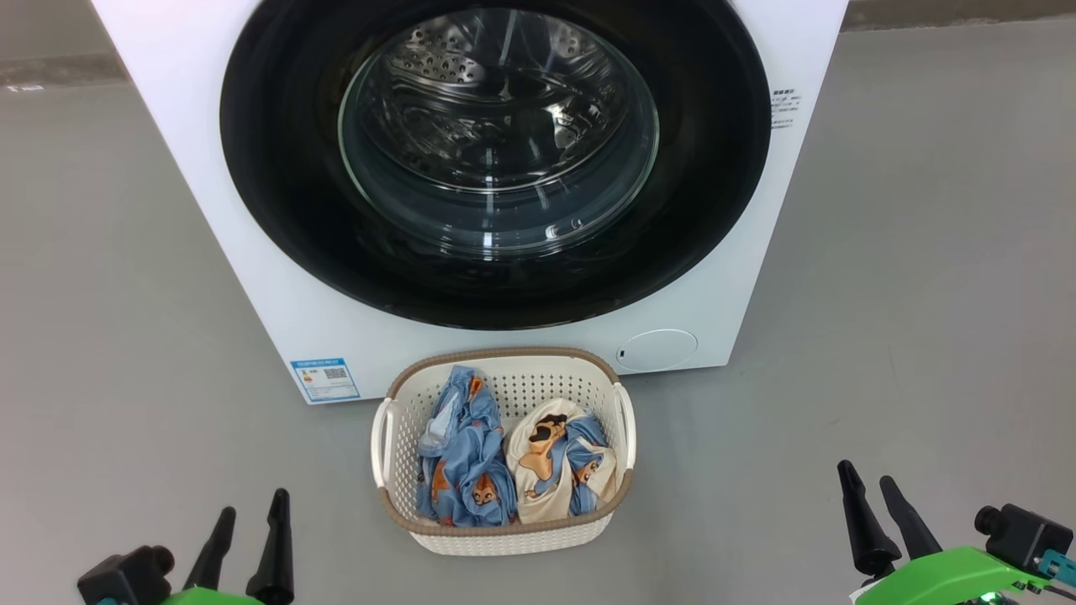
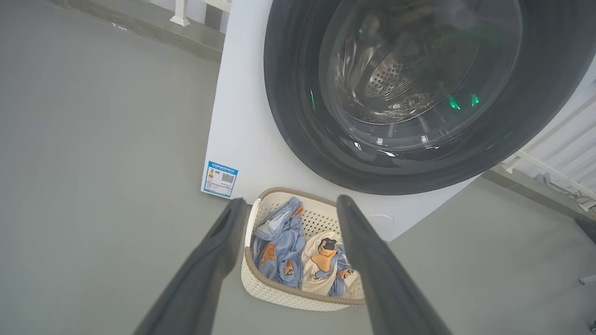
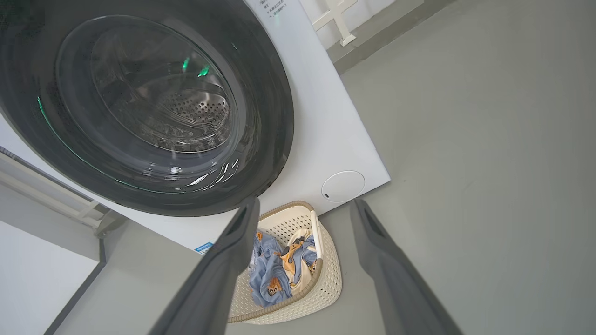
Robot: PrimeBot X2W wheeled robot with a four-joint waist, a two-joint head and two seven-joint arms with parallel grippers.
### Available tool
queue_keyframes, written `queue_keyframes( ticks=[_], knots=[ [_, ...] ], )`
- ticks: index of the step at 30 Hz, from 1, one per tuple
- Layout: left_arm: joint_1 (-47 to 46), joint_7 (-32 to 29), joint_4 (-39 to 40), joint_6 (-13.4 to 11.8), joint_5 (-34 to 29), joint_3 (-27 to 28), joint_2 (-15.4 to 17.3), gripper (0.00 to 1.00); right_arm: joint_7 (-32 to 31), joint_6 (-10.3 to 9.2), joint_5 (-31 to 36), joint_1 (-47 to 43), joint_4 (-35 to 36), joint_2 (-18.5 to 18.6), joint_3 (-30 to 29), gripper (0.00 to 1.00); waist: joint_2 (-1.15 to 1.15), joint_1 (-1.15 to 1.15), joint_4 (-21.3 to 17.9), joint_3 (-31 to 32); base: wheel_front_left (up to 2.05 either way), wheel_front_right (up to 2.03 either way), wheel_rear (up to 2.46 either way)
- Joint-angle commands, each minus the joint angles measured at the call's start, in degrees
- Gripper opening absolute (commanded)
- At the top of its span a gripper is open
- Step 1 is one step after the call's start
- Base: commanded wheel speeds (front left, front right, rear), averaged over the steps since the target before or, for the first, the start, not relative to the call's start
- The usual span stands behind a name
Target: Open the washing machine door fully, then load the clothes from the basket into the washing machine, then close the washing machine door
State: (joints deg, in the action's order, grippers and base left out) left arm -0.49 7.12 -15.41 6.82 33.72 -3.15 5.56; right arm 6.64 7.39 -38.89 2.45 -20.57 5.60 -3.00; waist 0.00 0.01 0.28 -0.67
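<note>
The white washing machine [image 1: 210, 168] stands ahead with its round black-rimmed door [image 1: 277, 168] shut; the steel drum shows through the glass. On the floor in front sits the cream basket [image 1: 504, 542] holding the clothes: a light blue garment [image 1: 466, 454] on the left and a cream one [image 1: 546, 462] on the right. My left gripper [image 1: 252, 512] hovers open at the lower left, well short of the basket. At the lower right my right gripper [image 1: 866, 483] is open too, and empty. In the wrist views the basket [image 2: 265, 288] [image 3: 330, 279] lies beyond the spread fingers.
Grey floor [image 1: 925, 294] surrounds the machine on both sides. A blue label sticker [image 1: 324, 380] sits on the machine's lower left and a small round flap [image 1: 657, 349] on its lower right. White railing [image 2: 549, 163] stands beside the machine.
</note>
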Motion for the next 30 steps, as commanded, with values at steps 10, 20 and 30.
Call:
queue_keyframes(
  ticks=[10,20,30],
  knots=[
    [-2.77,2.32,2.09,0.14,-7.62,1.09,1.73,1.0,2.14,0.07,7.43,2.14,1.78,1.23,1.21,1.0,0.0,0.0,0.01,-0.26,0.0,0.0,0.0],
    [-2.63,4.02,2.15,0.35,-13.14,1.88,1.78,1.0,3.72,0.08,13.85,1.93,2.19,1.68,1.41,1.0,0.0,0.0,0.05,-0.13,0.0,0.0,0.0],
    [-2.5,5.73,2.51,0.53,-19.94,1.88,2.45,1.0,5.07,0.09,20.39,1.63,2.88,2.1,1.14,1.0,0.0,0.0,0.21,-0.04,0.0,0.0,0.0]
  ],
)
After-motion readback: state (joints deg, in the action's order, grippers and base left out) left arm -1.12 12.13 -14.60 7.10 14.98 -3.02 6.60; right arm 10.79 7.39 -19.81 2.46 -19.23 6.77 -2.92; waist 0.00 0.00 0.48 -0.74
